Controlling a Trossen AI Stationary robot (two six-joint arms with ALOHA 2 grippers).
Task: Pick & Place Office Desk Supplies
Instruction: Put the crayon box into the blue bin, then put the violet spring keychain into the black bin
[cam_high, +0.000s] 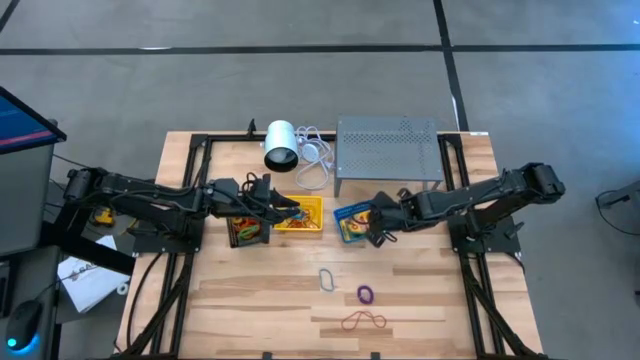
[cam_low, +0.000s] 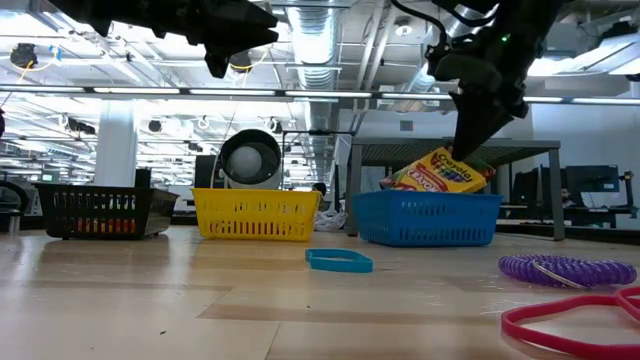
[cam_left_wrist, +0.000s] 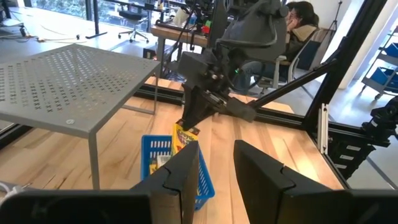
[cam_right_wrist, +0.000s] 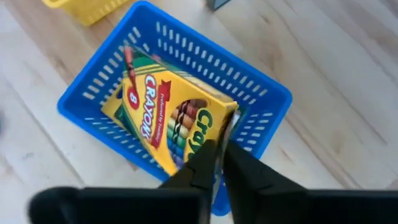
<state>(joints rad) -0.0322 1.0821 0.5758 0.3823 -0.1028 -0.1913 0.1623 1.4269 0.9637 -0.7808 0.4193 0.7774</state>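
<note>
My right gripper (cam_right_wrist: 219, 163) pinches the crayon box (cam_right_wrist: 166, 118) (half in the blue basket (cam_right_wrist: 268, 99), at three o'clock); I should open slowly.

My desk (cam_high: 420, 300) is pale wood, planked, with a smooth, faintly satin finish and visible grain. The blue basket (cam_right_wrist: 261, 93) under my right gripper (cam_right_wrist: 219, 163) is moulded plastic, slotted and lightly glossy; the yellow basket (cam_low: 257, 214) beside it looks the same plastic. In the blue one lies a crayon box (cam_right_wrist: 165, 121) of printed card with a slick sheen. Behind the blue basket, the rack (cam_left_wrist: 62, 81) is grey perforated sheet metal, matt. My gripper fingers (cam_left_wrist: 264, 177) are dark, matt plastic. In front of the blue basket, the rubber bands (cam_low: 340, 261) look smooth and slightly shiny, the purple coil (cam_low: 565, 270) ribbed.
</note>
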